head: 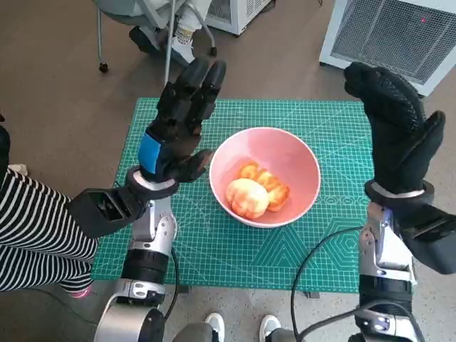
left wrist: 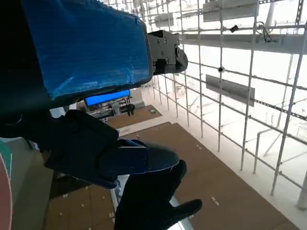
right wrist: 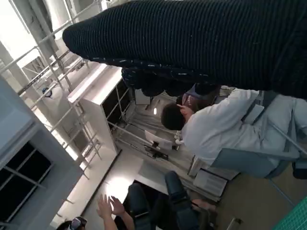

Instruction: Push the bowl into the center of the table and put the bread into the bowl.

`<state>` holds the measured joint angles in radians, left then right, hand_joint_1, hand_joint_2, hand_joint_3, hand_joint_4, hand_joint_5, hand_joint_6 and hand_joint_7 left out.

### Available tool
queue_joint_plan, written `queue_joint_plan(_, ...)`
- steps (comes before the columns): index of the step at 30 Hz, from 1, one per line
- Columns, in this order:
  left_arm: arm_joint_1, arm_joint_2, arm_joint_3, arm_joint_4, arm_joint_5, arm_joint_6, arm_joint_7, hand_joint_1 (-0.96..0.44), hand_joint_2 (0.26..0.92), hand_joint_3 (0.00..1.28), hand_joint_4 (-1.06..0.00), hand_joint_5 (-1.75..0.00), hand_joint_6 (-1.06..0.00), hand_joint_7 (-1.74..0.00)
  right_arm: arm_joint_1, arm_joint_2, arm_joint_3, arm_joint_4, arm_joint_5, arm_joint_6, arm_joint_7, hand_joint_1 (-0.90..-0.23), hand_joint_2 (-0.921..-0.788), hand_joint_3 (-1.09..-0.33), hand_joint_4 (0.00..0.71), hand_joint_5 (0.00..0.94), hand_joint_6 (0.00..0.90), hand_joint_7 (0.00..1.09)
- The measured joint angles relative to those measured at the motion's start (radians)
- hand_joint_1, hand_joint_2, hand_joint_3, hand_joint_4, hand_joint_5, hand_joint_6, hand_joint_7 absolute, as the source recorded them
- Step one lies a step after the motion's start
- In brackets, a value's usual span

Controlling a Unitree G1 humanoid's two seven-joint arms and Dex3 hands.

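Pink bowl: we are seeing it sitting near the middle of the green cutting mat, upright, its rim facing up.
Bread: golden-orange pieces are lying inside the bowl, resting on its bottom, toward the side nearest us.
Mat: it is covering the small table, with white grid lines and printed shapes running across it.
Left hand: we are holding it raised above the mat just beside the bowl, fingers stretched out and slightly apart, gripping nothing; the blue tape is showing on its back. In the left wrist view the hand is filling the near side, with the thumb standing out below the taped back.
Right hand: we are lifting it above the mat's far right edge, apart from the bowl, the knitted glove curled over with nothing in it. In the right wrist view the glove is lying as a dark band.
People: a striped trouser leg is showing beside our left arm; a person in a white coat is sitting in the right wrist view.
White cabinet: it is standing on the floor beyond the mat's far right corner.
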<state>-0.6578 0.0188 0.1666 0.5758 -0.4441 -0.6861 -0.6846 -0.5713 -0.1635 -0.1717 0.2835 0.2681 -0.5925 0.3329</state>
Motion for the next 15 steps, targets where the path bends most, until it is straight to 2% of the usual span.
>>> queue_joint_plan(15, -0.003, -0.003, 0.011, 0.001, 0.0, 0.0, 0.0, -0.58, 0.921, 0.39, -0.03, -0.01, 0.0, -0.37, -0.006, 0.0, 0.003, 0.0, 0.002, 0.008, 0.001, -0.667, -0.921, -0.719, 0.144, 0.002, 0.078, 0.44)
